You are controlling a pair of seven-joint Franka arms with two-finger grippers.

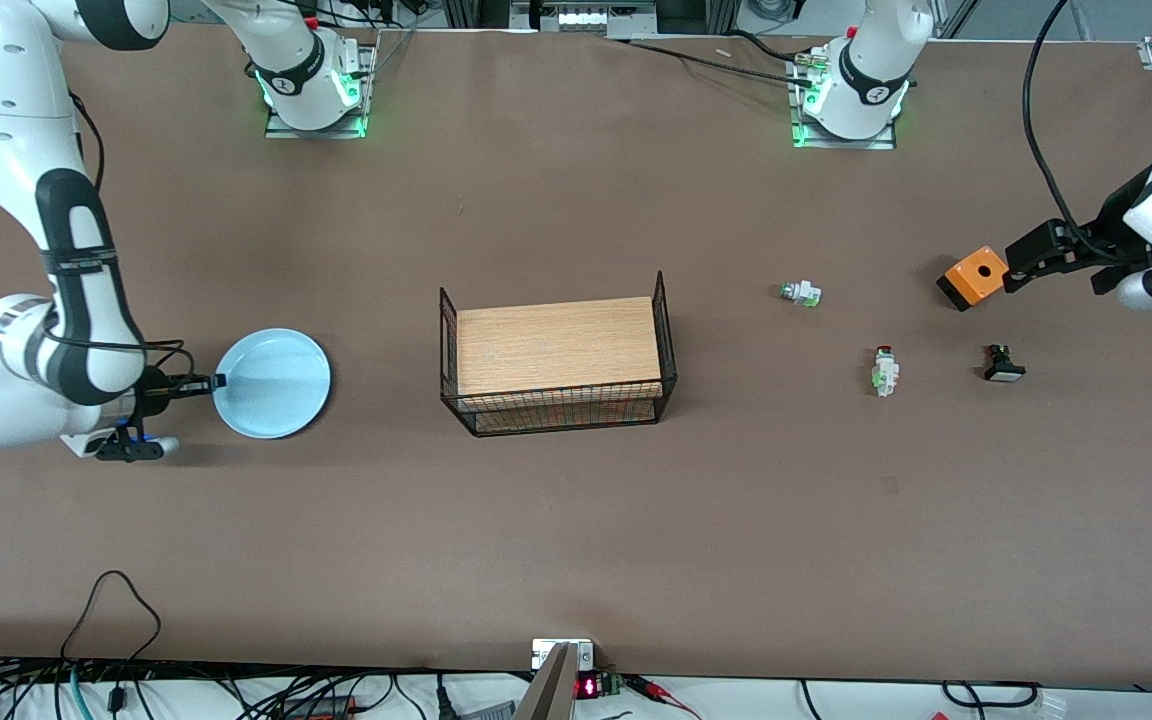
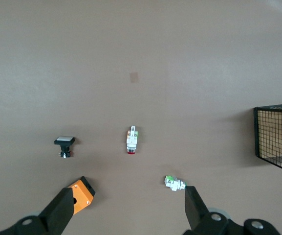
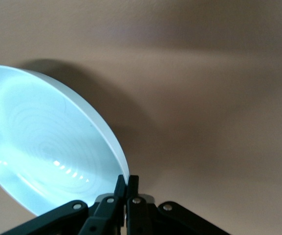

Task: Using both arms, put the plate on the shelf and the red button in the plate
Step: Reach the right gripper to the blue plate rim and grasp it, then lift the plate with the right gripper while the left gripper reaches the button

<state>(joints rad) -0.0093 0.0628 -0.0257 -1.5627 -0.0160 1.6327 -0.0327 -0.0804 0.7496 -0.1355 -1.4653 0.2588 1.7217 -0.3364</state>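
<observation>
The light blue plate (image 1: pixel 272 383) is near the right arm's end of the table. My right gripper (image 1: pixel 214 382) is shut on its rim; the right wrist view shows the fingers (image 3: pixel 132 188) pinching the rim of the plate (image 3: pixel 43 142), which looks tilted over its shadow. The red button (image 1: pixel 884 370), white with green bits and a dark red cap, lies on the table toward the left arm's end; it also shows in the left wrist view (image 2: pixel 132 141). My left gripper (image 1: pixel 1046 262) is open and empty in the air beside the orange box (image 1: pixel 974 277); the left wrist view shows it (image 2: pixel 128 208) wide open.
A black wire basket (image 1: pixel 671 340) with a wooden board in it stands mid-table, its corner in the left wrist view (image 2: pixel 277 142). A white switch with a greenish-silver tip (image 1: pixel 800 293) and a black switch with a white face (image 1: pixel 1003 365) lie near the red button.
</observation>
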